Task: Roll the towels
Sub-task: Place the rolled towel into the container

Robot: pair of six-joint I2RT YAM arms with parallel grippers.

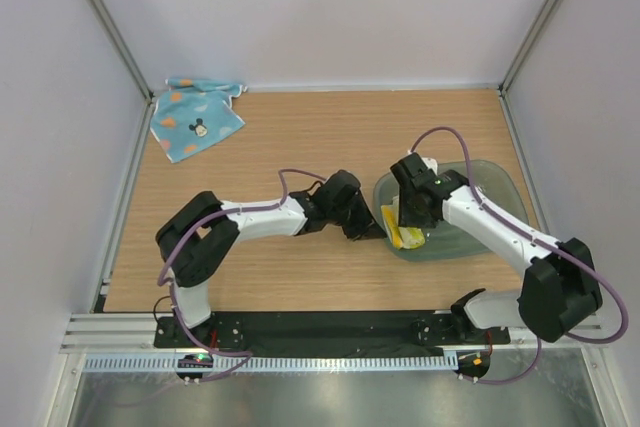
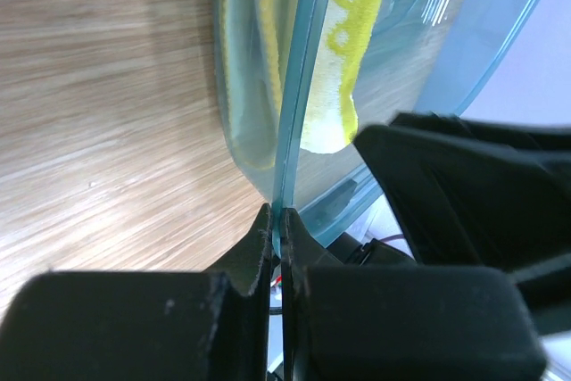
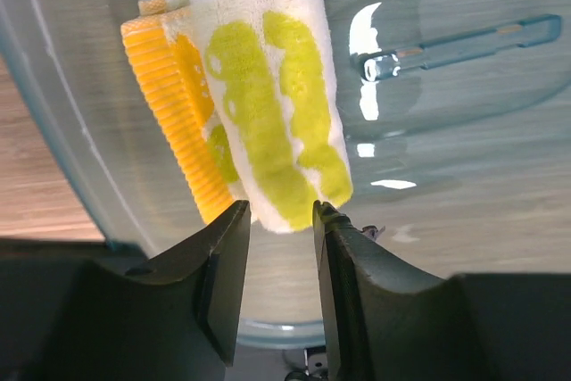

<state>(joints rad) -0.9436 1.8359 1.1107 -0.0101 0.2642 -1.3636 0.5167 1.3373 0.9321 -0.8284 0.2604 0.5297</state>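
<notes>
1. Wood-grain table [image 1: 300, 137] inside pale walls. On it, the left gripper [image 2: 277, 216] has its jaws pressed together on the thin upright wall of the clear bluish tub [image 2: 294, 86], holding it at its left rim.
2. Inside that tub, the right gripper [image 3: 278, 211] has its jaws a narrow gap apart. The near end of the yellow towel [image 3: 268, 86] sits right at that gap, touching or almost touching both tips. Whether they pinch it or have let it go, I cannot tell.
3. From the right jaws the yellow towel, rolled into a cylinder, runs straight away, so its long axis continues the line of the fingers. It rests on the tub floor against the left wall, just across the plastic from the left gripper.
4. Well apart from both arms, the blue towel [image 1: 195, 119] lies flat and unrolled in the far left corner of the table, slightly rumpled at its far edge.
5. Judged from this, the blue towel is what remains. It lies up and to the left of both jaws, and the left arm is the nearer one, though it must first release the tub.
</notes>
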